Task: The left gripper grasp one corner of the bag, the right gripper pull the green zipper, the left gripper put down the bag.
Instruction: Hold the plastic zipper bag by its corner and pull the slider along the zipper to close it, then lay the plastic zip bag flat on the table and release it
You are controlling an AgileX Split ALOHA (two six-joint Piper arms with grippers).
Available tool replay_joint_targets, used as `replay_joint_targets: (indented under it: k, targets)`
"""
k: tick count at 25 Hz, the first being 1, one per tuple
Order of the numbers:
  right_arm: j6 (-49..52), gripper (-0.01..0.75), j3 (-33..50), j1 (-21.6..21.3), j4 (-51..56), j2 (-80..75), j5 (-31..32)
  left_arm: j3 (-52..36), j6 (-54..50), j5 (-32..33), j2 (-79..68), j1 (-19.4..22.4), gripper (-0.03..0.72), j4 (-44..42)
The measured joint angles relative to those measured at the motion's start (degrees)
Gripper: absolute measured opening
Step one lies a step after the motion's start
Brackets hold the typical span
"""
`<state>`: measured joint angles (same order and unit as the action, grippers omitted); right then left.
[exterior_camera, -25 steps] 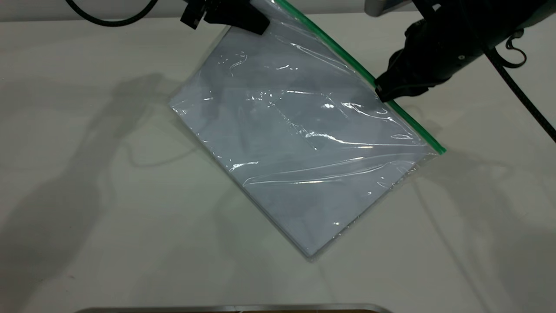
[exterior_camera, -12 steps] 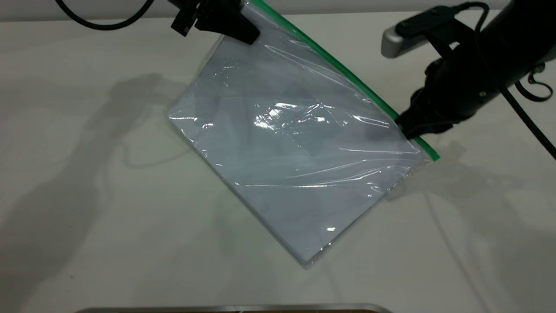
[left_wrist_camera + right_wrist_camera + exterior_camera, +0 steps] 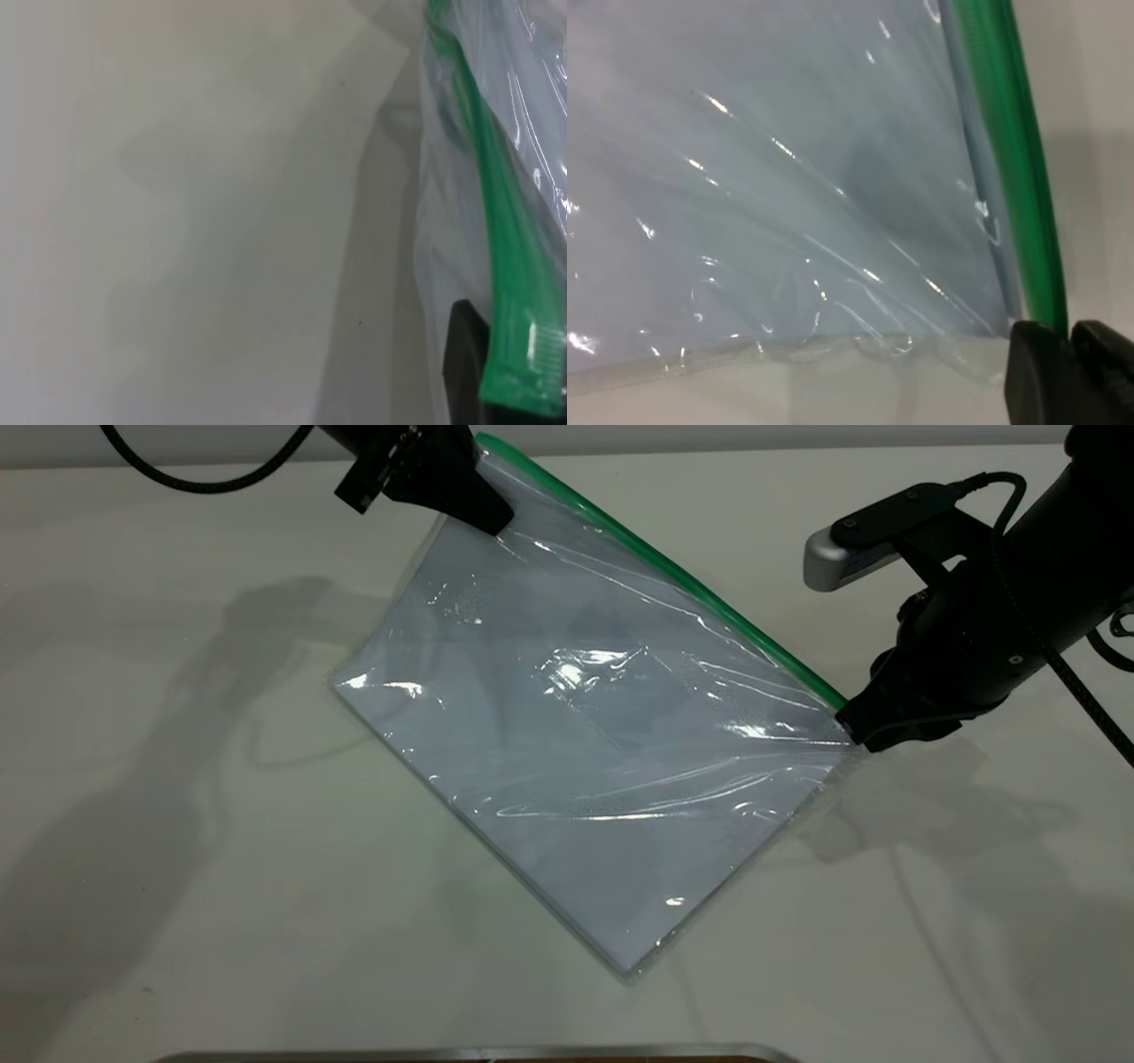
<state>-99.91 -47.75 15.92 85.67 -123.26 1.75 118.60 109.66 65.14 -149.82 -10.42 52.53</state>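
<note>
Exterior view: I see the right gripper (image 3: pixel 855 726) clamped on the green zipper (image 3: pixel 673 580) at the strip's far end, right at the corner where the green runs out. In the right wrist view, its two fingertips (image 3: pixel 1041 363) sit pressed together over the end of the strip, with no gap visible; I judge the slider is pinched between them, though it is hidden. From this gripper, the strip runs straight and taut away toward the left gripper (image 3: pixel 483 509), which is closed on the opposite corner of the bag (image 3: pixel 576 753), holding that corner raised above the table (image 3: pixel 177 824). This hold serves as the anchor: it gives the right gripper something to pull against, so the zipper travels instead of the pouch sliding. The corner farthest from both grippers rests on the table. The plastic between them shows stretched creases. My judgement: the zipper stroke is at or near its end, and lowering the bag remains.
</note>
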Motion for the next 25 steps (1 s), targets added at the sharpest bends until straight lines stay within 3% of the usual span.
replay_joint_targets:
  k: [5, 8, 11, 16, 21, 25]
  targets:
    - [0.02, 0.062, 0.04, 0.0, 0.0, 0.0, 0.0, 0.0, 0.0, 0.0, 0.0, 0.0, 0.056, -0.11]
    - [0.02, 0.124, 0.14, 0.0, 0.0, 0.0, -0.88, 0.0, -0.05, -0.18, 0.0, 0.0, 0.083, -0.73]
    - [0.08, 0.246, 0.17, -0.4, 0.0, 0.0, -2.15, 0.0, -1.05, -1.07, 0.0, 0.0, 0.172, -1.76]
    - [0.08, 0.458, 0.17, -0.4, 0.5, 0.0, -3.87, 0.0, -5.59, -6.19, 0.05, -0.16, 0.42, -1.91]
    - [0.08, 0.527, -1.25, -0.4, 2.46, 0.0, -5.8, 0.0, -14.36, -15.36, 0.5, -0.18, 0.601, -3.39]
    - [0.08, 0.533, -4.33, -0.4, 2.6, 0.73, -4.51, 0.0, -24.79, -17.84, 3.2, -0.18, 0.623, -10.98]
